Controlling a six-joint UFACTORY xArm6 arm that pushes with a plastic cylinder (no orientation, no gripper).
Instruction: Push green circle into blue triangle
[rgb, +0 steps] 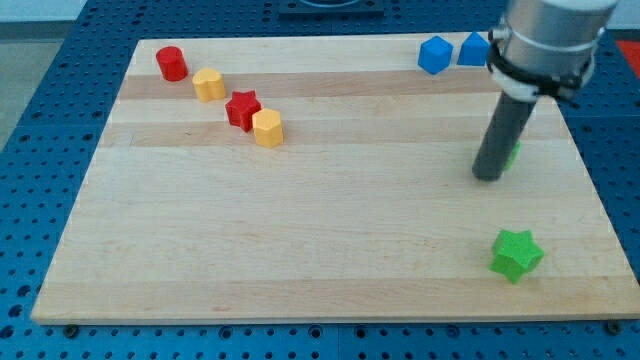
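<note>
The green circle (513, 152) is mostly hidden behind the dark rod, only a green sliver showing at the rod's right side, and the tip (488, 177) rests at its lower-left edge, holding nothing. That placement seems chosen to shove it up the wooden board (300, 240) toward the blue triangle (473, 49), which sits beside a blue block (434, 54) at the view's top.

No text, label, brand, number or sign could be read anywhere: the table (300, 250) was bare wood, and the coloured blocks and the arm's dark rod carried no markings.
</note>
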